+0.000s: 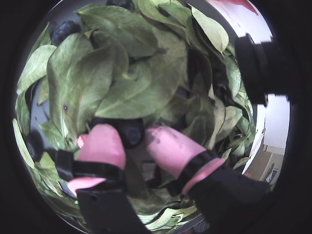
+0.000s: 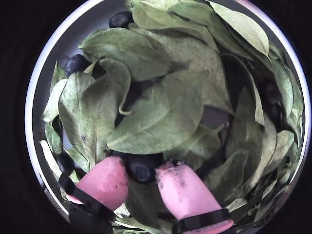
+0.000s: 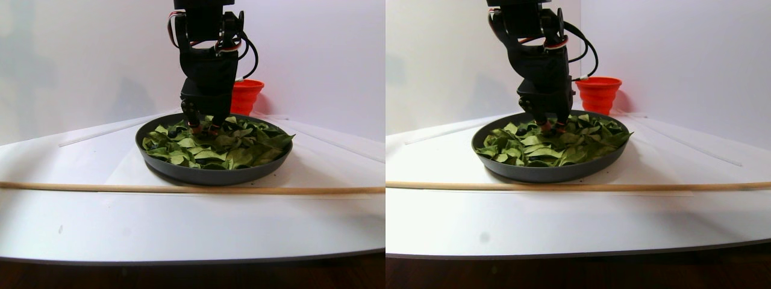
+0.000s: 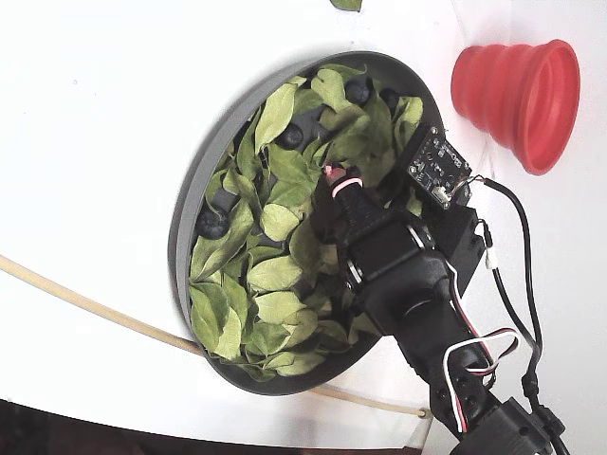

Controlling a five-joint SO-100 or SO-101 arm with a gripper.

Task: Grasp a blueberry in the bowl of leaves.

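My gripper (image 1: 131, 139) has pink fingertips (image 2: 109, 175) and reaches down into the wide dark-grey bowl (image 2: 35, 97) of light-green leaves (image 2: 161, 112). A dark blueberry (image 2: 142, 170) sits right between the two tips, touching both, half under a big leaf. It shows the same way in both wrist views (image 1: 130, 130). The jaws stand about one berry-width apart. In the fixed view the gripper (image 4: 334, 180) is near the bowl's middle. The stereo pair shows the gripper (image 3: 202, 127) low among the leaves (image 3: 211, 147).
More blueberries lie at the bowl's edge (image 2: 77, 63), (image 2: 121, 19), (image 4: 211, 224). A red ribbed cup (image 4: 517, 90) stands beside the bowl, behind it in the stereo pair (image 3: 246, 93). A thin wooden stick (image 3: 181, 188) lies across the white table in front of the bowl.
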